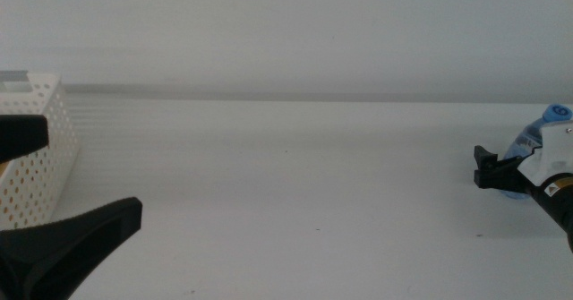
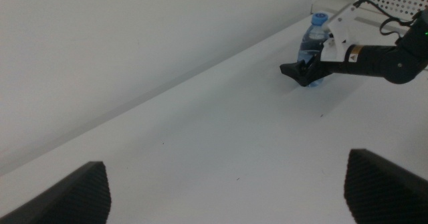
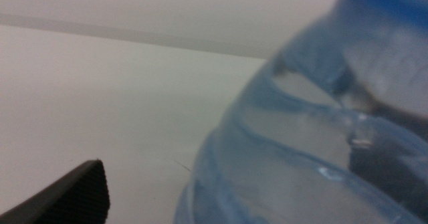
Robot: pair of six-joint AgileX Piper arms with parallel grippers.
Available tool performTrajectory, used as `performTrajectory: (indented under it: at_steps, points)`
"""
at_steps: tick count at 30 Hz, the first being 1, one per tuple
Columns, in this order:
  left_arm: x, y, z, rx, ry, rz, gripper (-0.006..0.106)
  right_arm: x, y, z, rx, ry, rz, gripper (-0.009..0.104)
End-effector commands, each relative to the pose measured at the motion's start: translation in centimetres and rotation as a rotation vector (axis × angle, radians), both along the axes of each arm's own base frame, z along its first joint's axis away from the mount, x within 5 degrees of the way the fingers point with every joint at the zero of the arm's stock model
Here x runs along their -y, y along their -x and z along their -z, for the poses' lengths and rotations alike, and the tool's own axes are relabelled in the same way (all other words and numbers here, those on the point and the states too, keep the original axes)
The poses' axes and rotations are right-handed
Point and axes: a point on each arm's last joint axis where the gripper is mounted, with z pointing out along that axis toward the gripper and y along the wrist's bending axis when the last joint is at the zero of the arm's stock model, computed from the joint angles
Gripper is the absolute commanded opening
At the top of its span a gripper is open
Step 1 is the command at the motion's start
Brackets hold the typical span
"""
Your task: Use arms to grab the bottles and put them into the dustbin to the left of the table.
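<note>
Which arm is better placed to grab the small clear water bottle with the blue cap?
Right. Its pincer is already at the small clear water bottle with the blue cap, which fills the right wrist view. The left pincer waits open across the table, near the white perforated basket.

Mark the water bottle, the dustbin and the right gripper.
water bottle (image 2: 311, 40): left wrist view, clear body below the cap.
dustbin (image 1: 40, 148): middle view, perforated side wall.
right gripper (image 2: 301, 72): left wrist view, at the jaw tips.
</note>
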Motion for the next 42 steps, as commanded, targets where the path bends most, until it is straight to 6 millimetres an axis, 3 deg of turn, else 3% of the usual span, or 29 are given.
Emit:
performTrajectory:
  at_steps: [1,8,10,12,15,16,18,21,24,30,32,35,39,42]
  points:
    - [0.0,0.1,-0.1,0.01,0.017,-0.001,0.094,-0.4,-0.5,0.4,0.003,0.012,-0.024,0.093]
    - [0.0,0.0,-0.1,0.013,0.019,-0.002,0.094,-0.8,-0.8,1.6,-0.026,0.055,-0.056,0.092]
    - [0.0,0.0,-0.1,0.013,0.019,-0.002,0.094,-0.8,-0.8,1.6,-0.029,0.055,-0.056,0.085]
    - [0.0,0.0,-0.1,0.013,0.019,-0.002,0.094,-0.8,-0.8,1.6,-0.029,0.057,-0.057,0.065]
    - [0.0,0.0,-0.1,0.013,0.019,-0.002,0.094,-1.4,-0.8,1.2,-0.021,0.06,-0.082,0.006]
    - [0.0,0.0,-0.1,0.013,0.019,-0.002,0.094,-2.0,-0.9,0.7,-0.005,0.056,-0.099,-0.001]
    - [0.0,0.0,-0.1,0.013,0.019,-0.002,0.094,-3.4,-1.0,-0.9,0.043,0.044,-0.146,-0.001]
    - [0.0,0.0,-0.1,0.013,0.019,-0.002,0.094,-7.1,-1.9,-4.3,0.123,0.04,-0.266,-0.002]
    - [0.0,0.0,-0.1,0.013,0.019,-0.002,0.094,-11.8,-3.6,-6.9,0.093,0.022,-0.41,-0.002]
    - [0.0,0.0,-0.1,0.013,0.019,-0.002,0.094,-24.0,-5.6,-8.9,0.052,-0.018,-0.721,-0.002]
    - [0.0,0.0,-0.1,0.013,0.019,-0.002,0.094,-28.0,-5.7,-8.4,0.052,-0.055,-0.812,-0.002]
    - [0.0,0.0,-0.1,0.013,0.019,-0.002,0.094,-32.1,-5.7,-6.6,0.023,-0.116,-0.874,-0.002]
    - [0.0,0.0,-0.1,0.013,0.019,-0.002,0.094,-35.2,-5.5,-4.5,-0.014,-0.124,-0.909,-0.002]
    - [0.0,0.0,-0.1,0.013,0.019,-0.002,0.094,-35.9,-5.2,-2.7,-0.045,-0.11,-0.925,-0.002]
